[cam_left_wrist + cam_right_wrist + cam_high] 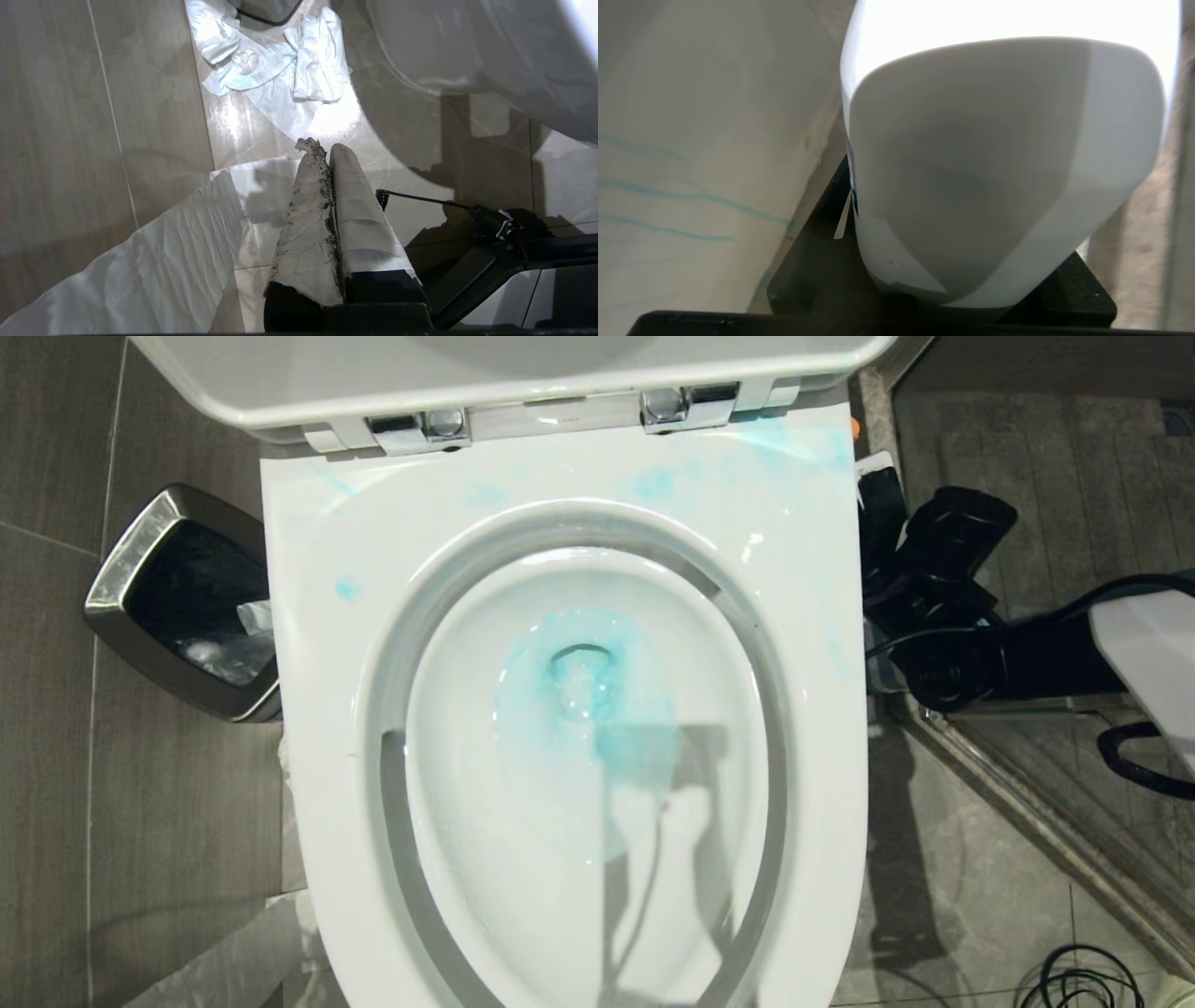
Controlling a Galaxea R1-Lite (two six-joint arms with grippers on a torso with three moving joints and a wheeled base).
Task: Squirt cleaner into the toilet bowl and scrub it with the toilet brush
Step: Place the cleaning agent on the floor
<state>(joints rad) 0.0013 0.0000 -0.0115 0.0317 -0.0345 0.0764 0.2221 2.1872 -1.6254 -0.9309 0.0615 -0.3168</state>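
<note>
Head view: cleaner [579, 700] already pooled in toilet bowl [560, 616]; right gripper [971, 298] half-open round white bottle [994, 163] beside bowl; brush needed next.

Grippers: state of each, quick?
Left gripper: shut, empty, parked above the floor.
Right gripper: shut on a white bottle, beside the toilet bowl.

— What lies on the floor?
— A square chrome-rimmed waste bin [182, 602] with a dark liner stands on grey floor tiles [56, 784]. Crumpled white paper towels [275, 70] lie spread across them.
— Anything else?
— Coiled black cable [1088, 980] near the lower corner.
</note>
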